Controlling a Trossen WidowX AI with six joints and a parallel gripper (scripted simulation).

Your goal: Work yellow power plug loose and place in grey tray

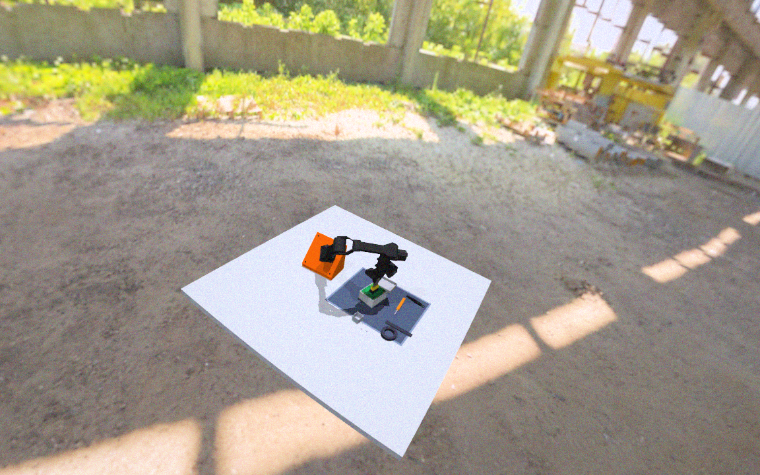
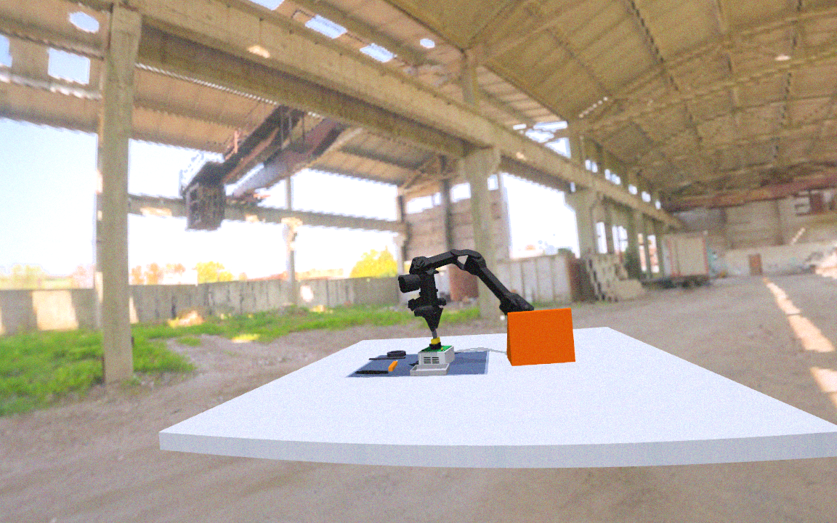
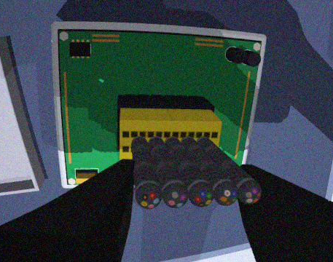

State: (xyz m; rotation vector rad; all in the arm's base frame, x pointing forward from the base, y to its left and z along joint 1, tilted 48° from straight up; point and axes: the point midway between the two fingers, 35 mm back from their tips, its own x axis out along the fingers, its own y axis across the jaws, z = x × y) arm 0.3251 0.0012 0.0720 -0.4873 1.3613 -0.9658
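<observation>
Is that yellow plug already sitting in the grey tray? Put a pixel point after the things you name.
No, the yellow plug point(image 1: 374, 288) point(image 2: 435, 341) point(image 3: 170, 120) is at the black socket point(image 3: 162, 102) on the green board point(image 3: 155, 65).

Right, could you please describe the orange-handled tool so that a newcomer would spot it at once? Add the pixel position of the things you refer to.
On the big white table point(image 1: 288, 330) point(image 2: 506, 416) lies a dark blue mat point(image 1: 344, 298) point(image 2: 470, 364). The tool point(image 1: 400, 304) point(image 2: 393, 366) lies on that mat, between the green circuit board's box point(image 1: 373, 299) point(image 2: 431, 358) and a black bar-shaped item point(image 1: 415, 301) point(image 2: 371, 372). Its bright orange handle sets it apart from its dark neighbours.
</observation>
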